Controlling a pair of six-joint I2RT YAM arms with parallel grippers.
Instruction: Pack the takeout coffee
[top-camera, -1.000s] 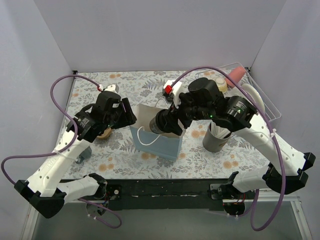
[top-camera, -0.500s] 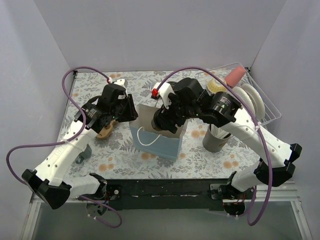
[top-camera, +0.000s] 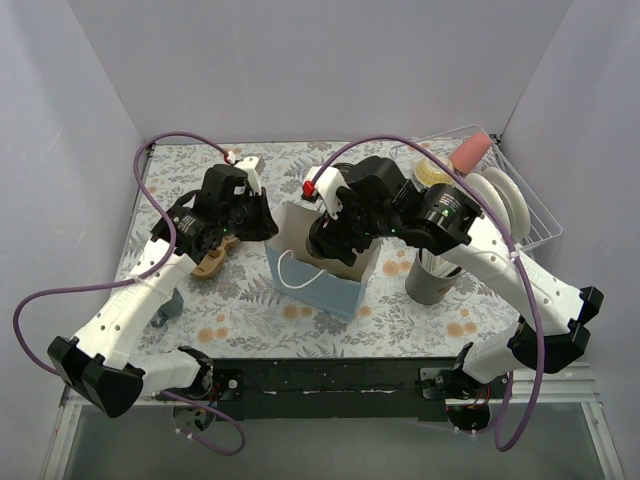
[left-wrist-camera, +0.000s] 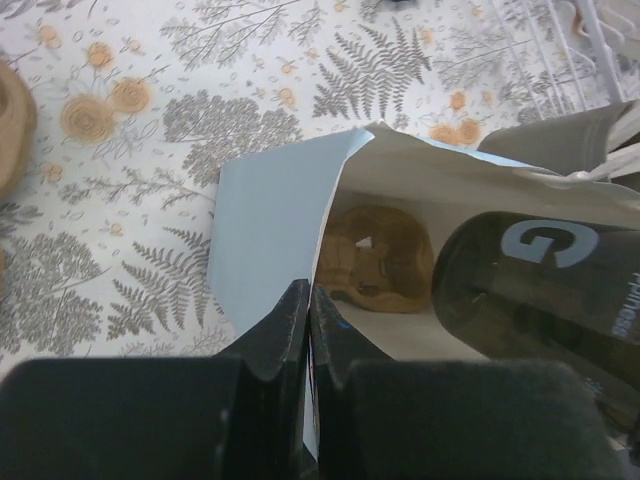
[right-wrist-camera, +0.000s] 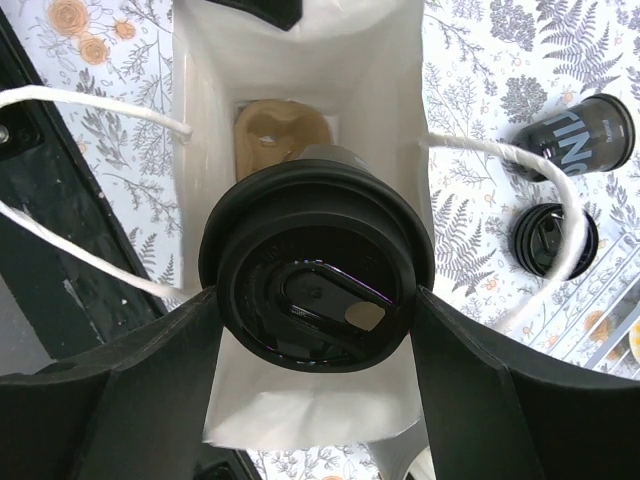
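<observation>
The right gripper (right-wrist-camera: 316, 300) clasps the coffee cup (right-wrist-camera: 300, 225) between wide jaws inside the mouth of the bag (top-camera: 320, 290), paper walls close all around. The left gripper (left-wrist-camera: 308, 305), jaws spread a second ago, now pinches the bag's left rim.

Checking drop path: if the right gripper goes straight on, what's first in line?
The right gripper points down into the open paper bag, holding a coffee cup. Probably the cup meets the bag floor beside the tan item; depth unclear.
</observation>
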